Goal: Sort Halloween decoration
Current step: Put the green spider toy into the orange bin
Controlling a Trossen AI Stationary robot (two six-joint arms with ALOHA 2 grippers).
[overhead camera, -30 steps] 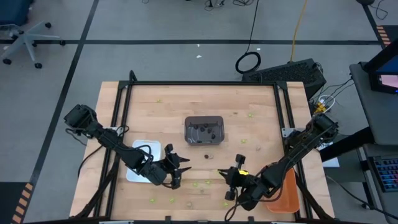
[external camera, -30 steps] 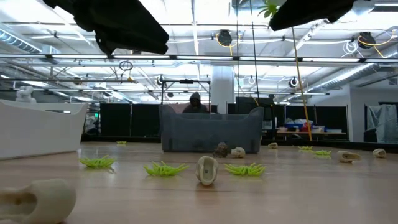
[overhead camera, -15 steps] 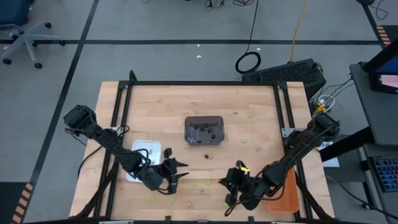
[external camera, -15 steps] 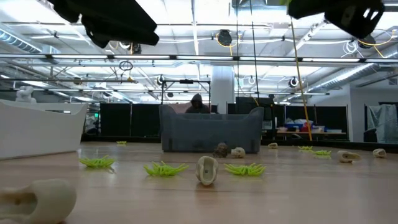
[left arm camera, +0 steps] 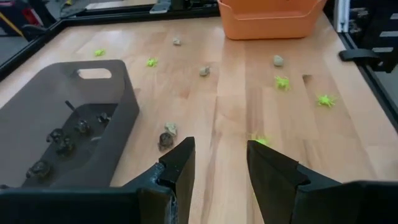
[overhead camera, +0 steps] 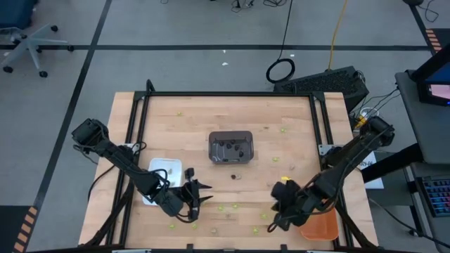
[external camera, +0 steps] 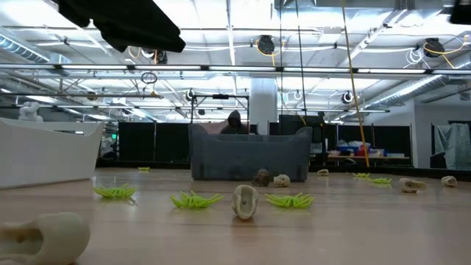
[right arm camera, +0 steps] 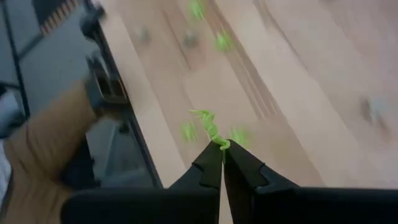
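Observation:
The Halloween decoration is tiny lime-green, tan and dark trinkets lying scattered on the wooden table. Several dark ones lie in the dark grey tray. My right gripper hangs above the table's near right part, next to the orange tray. It is shut on a lime-green trinket. My left gripper hovers open beside the white tray, with nothing between its fingers. My right gripper pinches one end of the lime-green trinket between its two fingertips. The rest of the trinket sticks out beyond the tips. The fingers slant downward, and the trinket is lifted clear of the table.
The grey tray stands at the table's middle, the white tray at the near left, the orange tray at the near right. Loose trinkets lie between the two grippers and toward the far side. A black frame rims the table.
My right gripper has gone toward the table's right edge and the orange tray, rolling its wrist as it went. It has stayed shut on the lime-green trinket, which is carried clear of the table. In the low view it has passed out at the upper right.

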